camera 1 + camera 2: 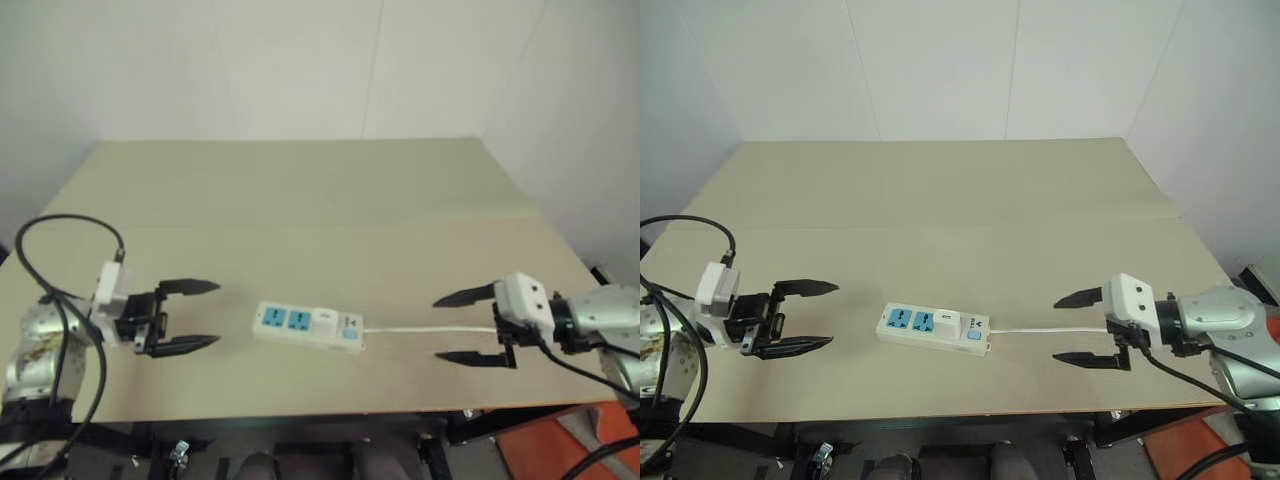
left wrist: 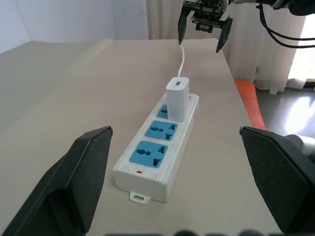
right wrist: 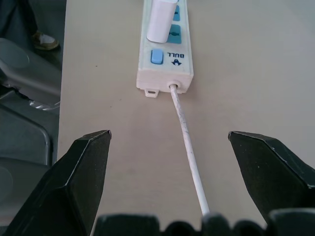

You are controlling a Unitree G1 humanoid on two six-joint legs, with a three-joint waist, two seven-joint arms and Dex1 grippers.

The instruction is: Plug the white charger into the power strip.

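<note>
Two blue sockets showing bare on the power strip (image 1: 307, 326), lying flat at lower centre of the left eye view; third socket, nearest the switch end, taking the white charger (image 2: 177, 98), standing upright and seated in it. Trailing from the switch end, a thin white cord (image 1: 430, 329) running rightward across the table (image 1: 300, 200) toward the right gripper (image 1: 458, 327).

Hovering at lower left, well apart from the strip, the left gripper (image 1: 210, 314) pointing right with black fingers spread wide, holding nothing. Hovering at lower right, the right gripper pointing left, fingers likewise spread wide and empty, cord passing between them in the right wrist view.

Carrying all of it, a pale beige tabletop; rising behind, plain white walls (image 1: 300, 60) meeting in a corner at upper right.
</note>
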